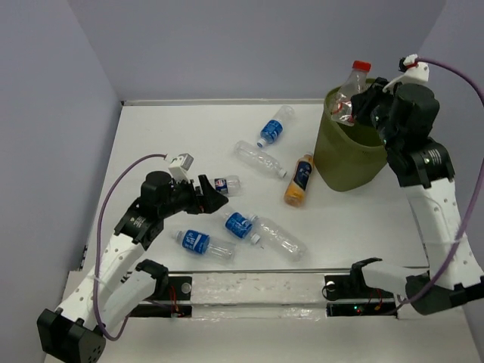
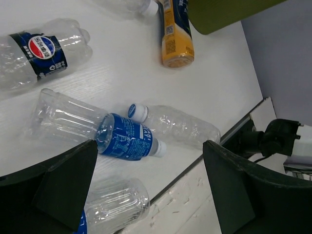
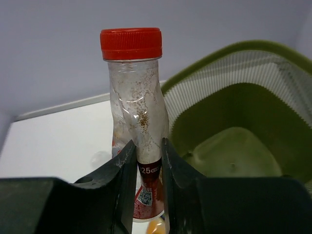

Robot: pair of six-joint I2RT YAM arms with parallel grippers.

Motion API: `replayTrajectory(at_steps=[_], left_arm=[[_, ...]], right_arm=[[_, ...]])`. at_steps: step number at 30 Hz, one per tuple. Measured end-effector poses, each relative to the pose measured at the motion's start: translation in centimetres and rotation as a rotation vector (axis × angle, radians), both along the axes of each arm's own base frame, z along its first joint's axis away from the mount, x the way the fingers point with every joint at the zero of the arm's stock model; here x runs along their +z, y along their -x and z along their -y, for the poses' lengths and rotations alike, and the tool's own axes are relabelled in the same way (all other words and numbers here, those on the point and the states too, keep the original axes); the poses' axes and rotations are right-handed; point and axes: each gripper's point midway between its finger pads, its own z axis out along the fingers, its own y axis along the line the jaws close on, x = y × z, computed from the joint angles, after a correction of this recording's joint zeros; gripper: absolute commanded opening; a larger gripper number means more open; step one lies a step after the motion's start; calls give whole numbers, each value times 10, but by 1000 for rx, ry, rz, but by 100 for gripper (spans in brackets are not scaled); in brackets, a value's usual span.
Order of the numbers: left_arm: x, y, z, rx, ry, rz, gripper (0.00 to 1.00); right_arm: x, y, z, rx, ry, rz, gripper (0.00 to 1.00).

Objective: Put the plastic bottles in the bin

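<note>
From above, we see the right fingers (image 1: 365, 100) clamped on the red-capped bottle (image 1: 352, 85). It is held off the white surface (image 1: 151, 144) at the far-left rim of the olive bin (image 1: 340, 162), cap pointing up. The bin stands at the far right of the surface. The left fingers (image 1: 210, 193) are spread wide with nothing between them, well above the surface and just beside a small Pepsi bottle (image 1: 225, 183) lying on its side. An orange bottle (image 1: 299, 180) lies just beside the bin's base. A far blue-labelled bottle (image 1: 274, 128) lies toward the back, well apart from both arms.

In the left wrist view, we see the left fingers (image 2: 63, 187) gaping at the two lower corners. Between and beyond them a near blue-labelled bottle (image 2: 97, 131) and a white-capped clear bottle (image 2: 178, 127) lie touching each other on the surface. The Pepsi bottle (image 2: 44, 48) is at the upper left. The orange bottle (image 2: 173, 36) is at the top, next to a corner of the bin (image 2: 219, 12).

In the right wrist view, the right fingers (image 3: 114, 180) pinch the red-capped bottle (image 3: 134, 97) at its labelled lower part, and its clear wall looks crumpled. The bottle stands upright in this view, with the bin's (image 3: 229, 51) open mouth just to its right and behind it.
</note>
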Motion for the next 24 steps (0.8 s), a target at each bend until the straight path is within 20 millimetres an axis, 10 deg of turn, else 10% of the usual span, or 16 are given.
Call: replayTrajectory(at_steps=[4, 6, 8, 9, 13, 19, 24], left_arm=[[-1, 8, 10, -34, -8, 1, 99], [-3, 6, 8, -20, -26, -1, 99], [-3, 2, 6, 0, -44, 0, 99], [-3, 0, 4, 13, -56, 2, 99], [1, -8, -7, 73, -102, 24, 99], [1, -12, -20, 141, -140, 25, 99], [-9, -7, -27, 188, -157, -37, 99]], right_arm=[[-42, -50, 59, -209, 82, -114, 0], [-62, -65, 88, -305, 124, -173, 34], [-68, -67, 98, -344, 145, -192, 90], [-68, -67, 101, -355, 161, -193, 99], [-55, -59, 99, -342, 166, -160, 98], [-22, -21, 41, -47, 92, -37, 90], [-95, 56, -104, 536, 89, -144, 93]])
